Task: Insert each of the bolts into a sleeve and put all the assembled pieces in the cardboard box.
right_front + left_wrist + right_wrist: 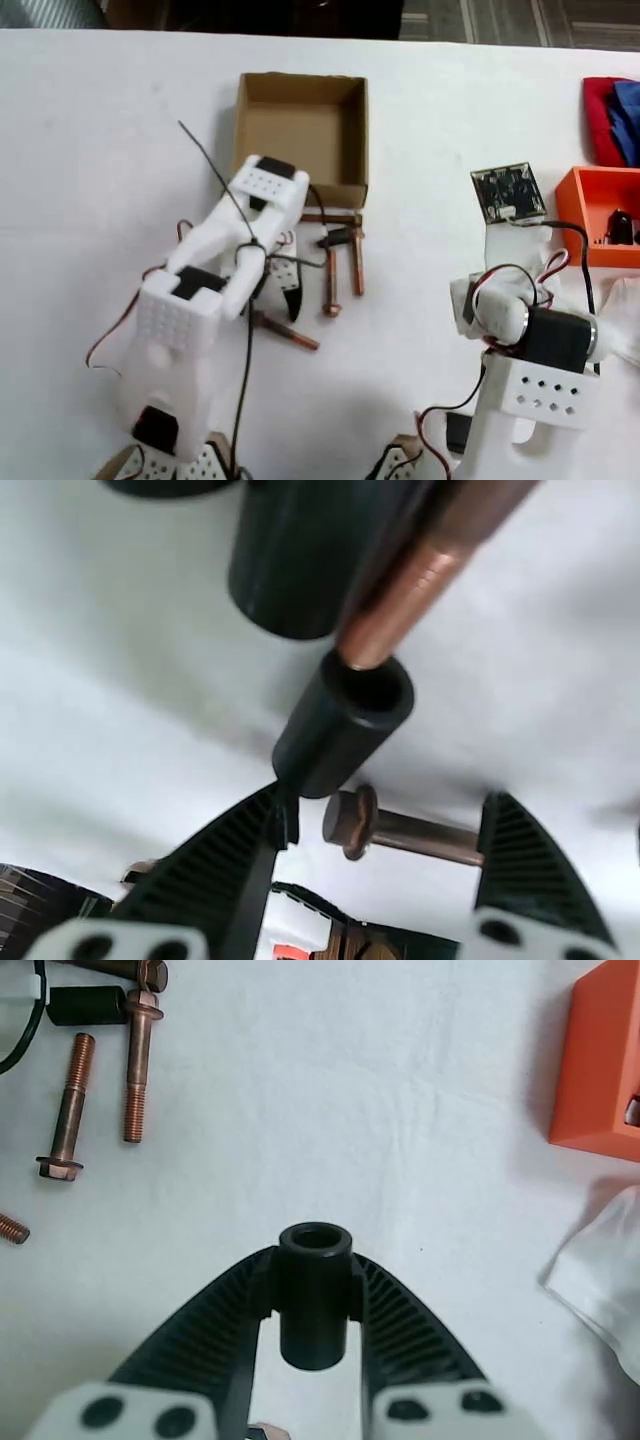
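My left gripper stands open low over the table, just in front of the cardboard box. A copper bolt lies between its fingers. A black sleeve rests against one fingertip, and beyond it a second sleeve lies beside another bolt. In the high view several bolts and a sleeve lie by the left gripper. My right gripper is shut on a black sleeve, held upright with its bore showing. The right arm is at the right of the table.
An orange bin stands at the right edge, with red and blue cloth behind it. White cloth lies near the right gripper. A black cable runs along the left arm. Bare table lies between the arms.
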Motion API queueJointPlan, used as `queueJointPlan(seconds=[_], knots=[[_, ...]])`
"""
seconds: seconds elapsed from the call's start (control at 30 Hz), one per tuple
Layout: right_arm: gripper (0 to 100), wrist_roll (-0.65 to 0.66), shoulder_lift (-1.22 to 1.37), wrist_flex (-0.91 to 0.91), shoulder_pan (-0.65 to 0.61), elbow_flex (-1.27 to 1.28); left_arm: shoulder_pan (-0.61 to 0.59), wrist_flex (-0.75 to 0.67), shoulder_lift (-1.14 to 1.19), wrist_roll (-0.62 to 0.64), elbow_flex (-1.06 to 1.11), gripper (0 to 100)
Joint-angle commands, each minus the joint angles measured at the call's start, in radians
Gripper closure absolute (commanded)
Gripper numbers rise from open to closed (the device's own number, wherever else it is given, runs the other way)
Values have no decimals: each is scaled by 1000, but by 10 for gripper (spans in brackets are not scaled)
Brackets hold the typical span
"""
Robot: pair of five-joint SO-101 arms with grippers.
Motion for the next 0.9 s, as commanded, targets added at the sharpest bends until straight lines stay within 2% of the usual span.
queueJointPlan(seconds=[0.0,0.17,0.3,0.47,0.53,0.63,0.73,0.87], knots=[[978,6,-25,7,4,-48,15,11,-72,32,-1,709],[978,8,-25,7,4,-48,17,12,-316,32,56,726],[978,8,-25,7,4,-48,28,9,-489,31,239,725],[978,8,-25,5,4,-48,40,-5,-540,-29,495,725],[978,8,-25,5,4,-48,51,-60,-542,-31,541,725],[978,6,-25,5,4,-48,58,-144,-542,49,526,725],[978,3,-25,5,4,-48,61,-153,-542,158,458,725],[978,0,-25,7,4,-48,61,-153,-542,181,407,725]])
